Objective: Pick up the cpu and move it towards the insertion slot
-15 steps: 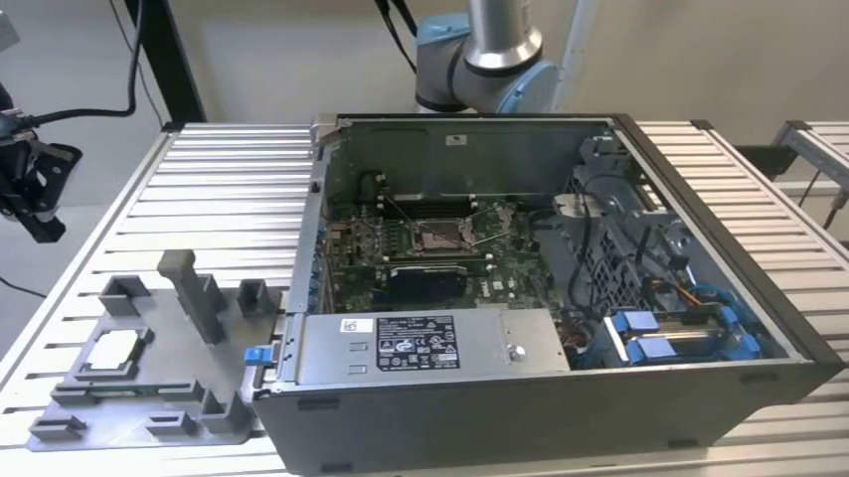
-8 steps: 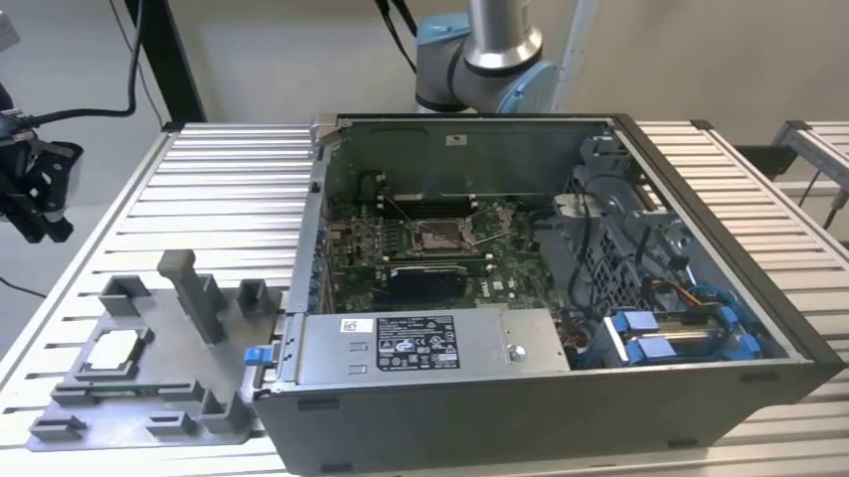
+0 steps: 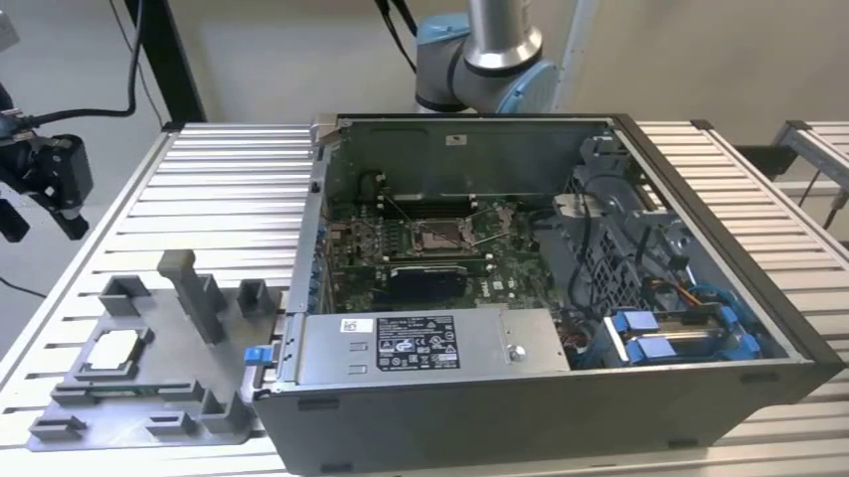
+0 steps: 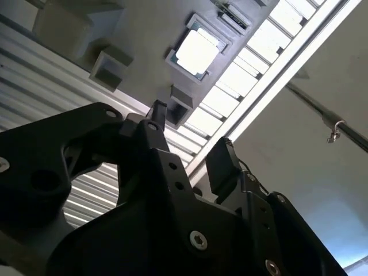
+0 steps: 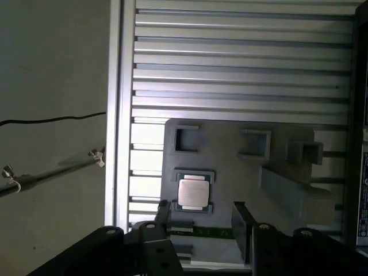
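Observation:
The cpu [image 3: 113,350] is a small pale square chip lying flat in a recess of the grey plastic tray [image 3: 126,402] at the exterior view's left. Both wrist views show it too, as the cpu [image 5: 193,194] and the cpu [image 4: 197,53]. My gripper [image 3: 43,225] hangs high over the table's left edge, well above the tray and apart from the chip. Its two black fingers [image 5: 163,210] stand open with nothing between them in both wrist views. The insertion slot [image 3: 440,236] is a silver-framed socket on the green board inside the open computer case.
The open computer case [image 3: 690,248] fills the middle and right of the slatted aluminium table [image 3: 213,189]. A power supply [image 3: 424,343] and blue drive brackets [image 3: 677,333] sit along its near side. Grey upright blocks [image 3: 199,293] rise from the tray. A black cable [image 3: 80,114] runs to the gripper.

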{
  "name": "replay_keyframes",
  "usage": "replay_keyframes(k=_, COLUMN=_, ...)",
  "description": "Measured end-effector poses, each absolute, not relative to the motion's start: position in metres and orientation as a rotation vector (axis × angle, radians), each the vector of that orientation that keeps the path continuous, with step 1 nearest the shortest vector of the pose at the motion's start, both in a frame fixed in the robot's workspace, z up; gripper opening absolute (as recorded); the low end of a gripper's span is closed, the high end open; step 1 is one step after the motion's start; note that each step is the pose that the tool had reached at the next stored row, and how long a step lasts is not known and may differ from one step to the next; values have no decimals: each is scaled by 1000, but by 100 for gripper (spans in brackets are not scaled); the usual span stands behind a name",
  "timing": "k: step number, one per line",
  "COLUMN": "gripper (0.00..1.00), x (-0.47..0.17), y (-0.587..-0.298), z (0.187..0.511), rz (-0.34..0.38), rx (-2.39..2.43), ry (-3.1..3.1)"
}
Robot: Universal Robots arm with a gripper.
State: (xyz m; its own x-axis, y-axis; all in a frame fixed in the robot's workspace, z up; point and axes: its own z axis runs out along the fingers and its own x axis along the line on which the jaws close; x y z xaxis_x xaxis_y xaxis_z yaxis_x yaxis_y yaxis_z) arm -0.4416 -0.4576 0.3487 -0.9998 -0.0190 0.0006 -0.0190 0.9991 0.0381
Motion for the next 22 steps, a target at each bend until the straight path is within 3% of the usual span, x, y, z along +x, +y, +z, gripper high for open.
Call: replay_keyframes(k=22, gripper=100, x=-444, y=-458, z=319, rz=-61, rx=25, ry=-3142)
